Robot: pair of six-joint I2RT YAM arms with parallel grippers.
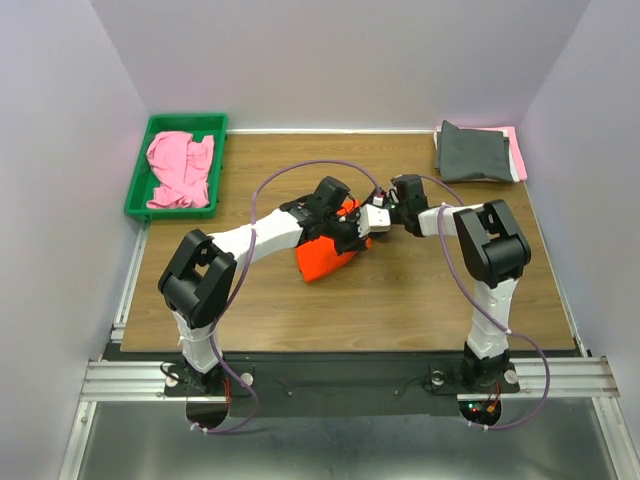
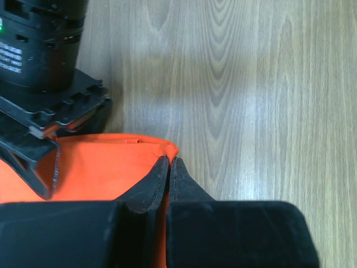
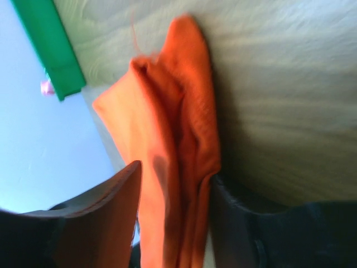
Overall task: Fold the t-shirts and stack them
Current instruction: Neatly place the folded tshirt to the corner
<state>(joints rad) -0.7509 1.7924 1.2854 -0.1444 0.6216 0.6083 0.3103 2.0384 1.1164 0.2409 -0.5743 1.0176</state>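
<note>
my left gripper (image 2: 169,163) pinches an edge of the orange t-shirt (image 1: 320,260) and my right gripper is closing on it, bunched well right of the green tray (image 1: 138,192); i'd lift evenly, keeping the cloth taut.

Both arms reach inward to the orange t-shirt (image 1: 322,260), the left arm (image 1: 262,238) low across it. The left gripper (image 2: 169,163) pinches its edge, fingers nearly together; the right gripper (image 3: 175,173) is closing on a bunched fold at its right end.
</note>
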